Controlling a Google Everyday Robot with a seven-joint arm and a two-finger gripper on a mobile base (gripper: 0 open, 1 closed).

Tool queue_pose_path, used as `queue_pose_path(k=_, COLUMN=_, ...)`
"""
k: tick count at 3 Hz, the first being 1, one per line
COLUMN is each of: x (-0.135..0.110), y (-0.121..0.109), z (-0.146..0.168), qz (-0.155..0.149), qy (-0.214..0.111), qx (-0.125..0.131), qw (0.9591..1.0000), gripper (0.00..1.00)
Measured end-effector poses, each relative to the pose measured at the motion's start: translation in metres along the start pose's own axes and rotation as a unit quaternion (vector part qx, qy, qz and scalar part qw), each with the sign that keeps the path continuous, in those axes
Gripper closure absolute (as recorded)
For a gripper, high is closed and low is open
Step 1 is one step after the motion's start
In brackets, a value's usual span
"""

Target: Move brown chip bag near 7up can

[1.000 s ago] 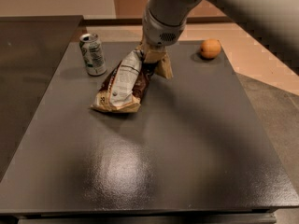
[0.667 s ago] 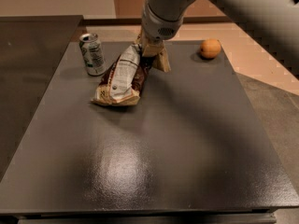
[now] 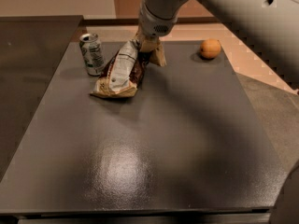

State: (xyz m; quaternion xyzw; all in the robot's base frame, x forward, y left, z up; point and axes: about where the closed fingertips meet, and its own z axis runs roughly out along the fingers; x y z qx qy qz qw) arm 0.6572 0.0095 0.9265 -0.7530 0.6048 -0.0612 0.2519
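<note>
The brown chip bag (image 3: pixel 120 72) lies tilted on the dark table (image 3: pixel 154 143) at the back left, its lower end on the surface and its upper end raised. My gripper (image 3: pixel 148 53) is opening at the bag's upper right end, with one cream finger (image 3: pixel 159 54) showing beside it. The 7up can (image 3: pixel 92 53) stands upright just left of the bag, a small gap apart.
A small round orange fruit (image 3: pixel 210 48) sits at the table's back right. My arm (image 3: pixel 219 8) reaches in from the upper right. A lower dark surface (image 3: pixel 28 55) lies to the left, tan floor behind.
My gripper has moved left and a little back with the bag's end in it. The bag now lies closer to the can.
</note>
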Motion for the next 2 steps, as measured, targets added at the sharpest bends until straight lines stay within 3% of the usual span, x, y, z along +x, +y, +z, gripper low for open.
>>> queue_pose_path(k=1, x=0.0020, y=-0.0089, z=0.0183, qz=0.018, qy=0.000, qx=0.000, qw=0.9998, gripper=0.00)
queue_pose_path(k=2, x=0.0019, y=-0.0093, z=0.0211, qz=0.021, qy=0.000, qx=0.000, qw=0.9998, gripper=0.00)
